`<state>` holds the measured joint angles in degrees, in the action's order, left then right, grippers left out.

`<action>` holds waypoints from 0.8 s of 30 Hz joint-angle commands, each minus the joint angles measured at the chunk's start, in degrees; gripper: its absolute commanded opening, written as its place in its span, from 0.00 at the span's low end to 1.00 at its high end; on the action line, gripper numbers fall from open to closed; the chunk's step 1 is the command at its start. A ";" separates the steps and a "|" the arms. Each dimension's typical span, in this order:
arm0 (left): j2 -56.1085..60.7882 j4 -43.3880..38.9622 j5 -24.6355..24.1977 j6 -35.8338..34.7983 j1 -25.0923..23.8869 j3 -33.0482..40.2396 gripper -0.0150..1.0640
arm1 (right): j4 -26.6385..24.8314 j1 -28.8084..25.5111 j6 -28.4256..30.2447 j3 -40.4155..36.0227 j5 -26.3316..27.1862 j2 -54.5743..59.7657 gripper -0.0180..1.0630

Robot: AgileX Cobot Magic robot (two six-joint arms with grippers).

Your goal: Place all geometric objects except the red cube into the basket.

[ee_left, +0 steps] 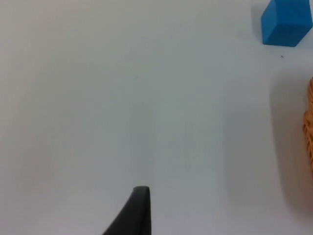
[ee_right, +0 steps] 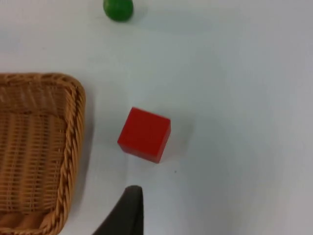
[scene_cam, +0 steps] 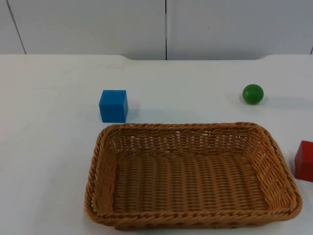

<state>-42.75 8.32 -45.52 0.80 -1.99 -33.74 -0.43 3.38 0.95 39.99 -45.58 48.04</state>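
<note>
Wicker basket sits at the near middle of the white table, nothing in it yet; we judge the task unstarted. Blue cube stands just beyond its far-left corner, apart from the rim. Red cube rests just off the basket's right side and should stay out. Green ball lies farther back on the right, well apart. Left gripper hangs over bare table, right gripper near the red cube. We cannot tell whether either is clenched or released.
</note>
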 commanded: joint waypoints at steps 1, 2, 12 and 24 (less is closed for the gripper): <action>-1.38 1.46 1.40 0.51 -0.02 -0.39 0.99 | 0.12 -0.26 0.09 0.21 0.49 0.95 0.99; -2.55 2.06 1.75 1.34 -0.02 -0.71 0.99 | 0.12 -0.26 0.09 0.21 0.49 1.35 0.99; -18.52 7.48 2.86 8.42 0.75 -10.97 0.99 | -0.02 -0.26 0.09 0.21 0.82 1.82 0.99; -48.97 3.84 6.56 2.68 15.54 -31.52 0.99 | 0.43 -0.26 0.09 0.21 1.63 1.82 0.99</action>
<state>-89.10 13.30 -39.75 5.37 12.43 -63.15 -0.43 3.38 1.06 39.99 -44.88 49.93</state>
